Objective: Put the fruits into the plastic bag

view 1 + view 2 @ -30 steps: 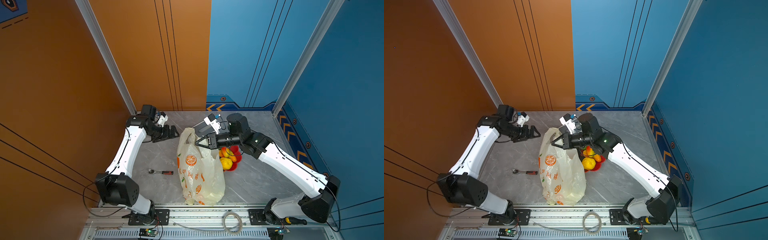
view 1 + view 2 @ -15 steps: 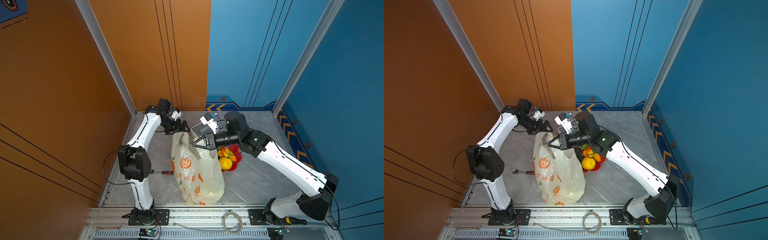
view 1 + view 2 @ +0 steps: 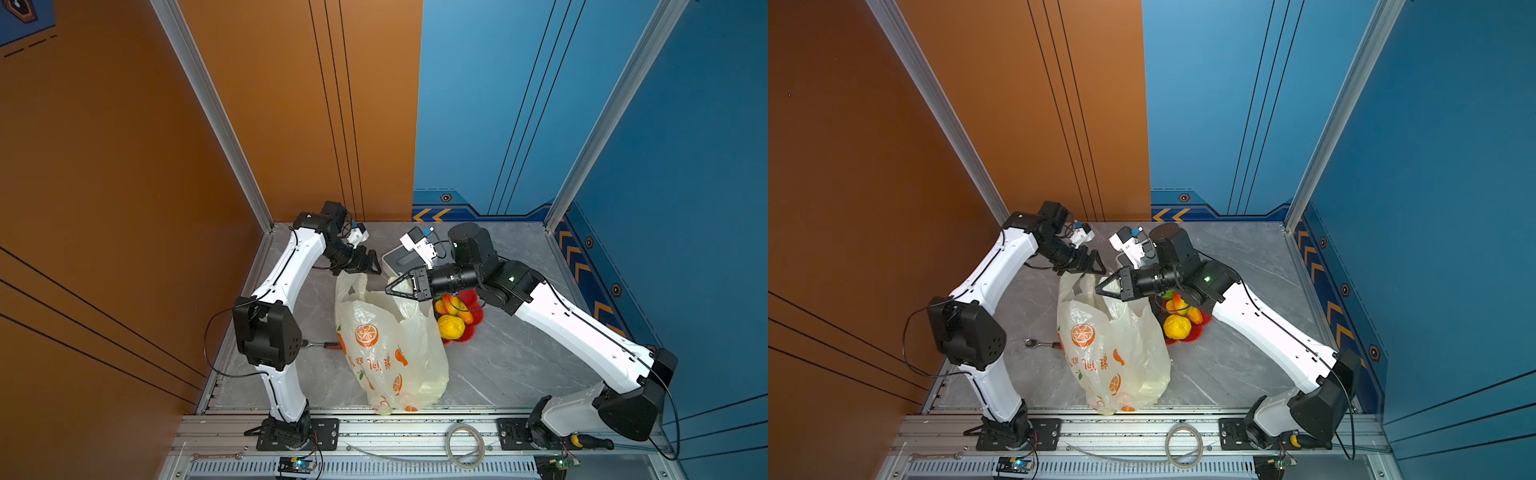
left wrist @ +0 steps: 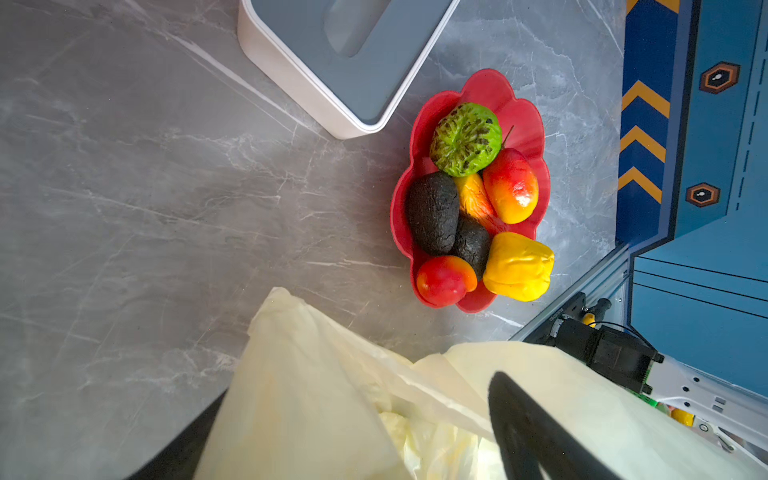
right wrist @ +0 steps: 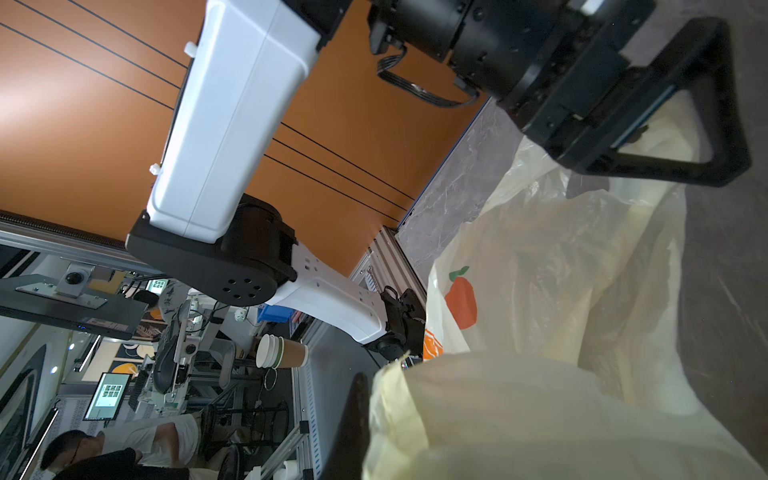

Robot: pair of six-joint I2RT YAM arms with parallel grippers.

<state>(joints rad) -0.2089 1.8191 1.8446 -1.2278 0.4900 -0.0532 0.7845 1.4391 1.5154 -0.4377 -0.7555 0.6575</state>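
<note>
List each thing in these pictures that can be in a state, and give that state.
plastic bag: standing on the table, one rim lifted.
red flower-shaped dish: on the table, holding fruit.
fruits: piled in the dish, none gripped.
left gripper: open, jaws either side of a bag handle.
right gripper: shut on the plastic bag's rim.
white-grey slotted box: lying flat, slot upward.

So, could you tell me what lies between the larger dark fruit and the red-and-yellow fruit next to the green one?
An orange oblong fruit lies between them in the red dish; the left wrist view shows it.
</note>
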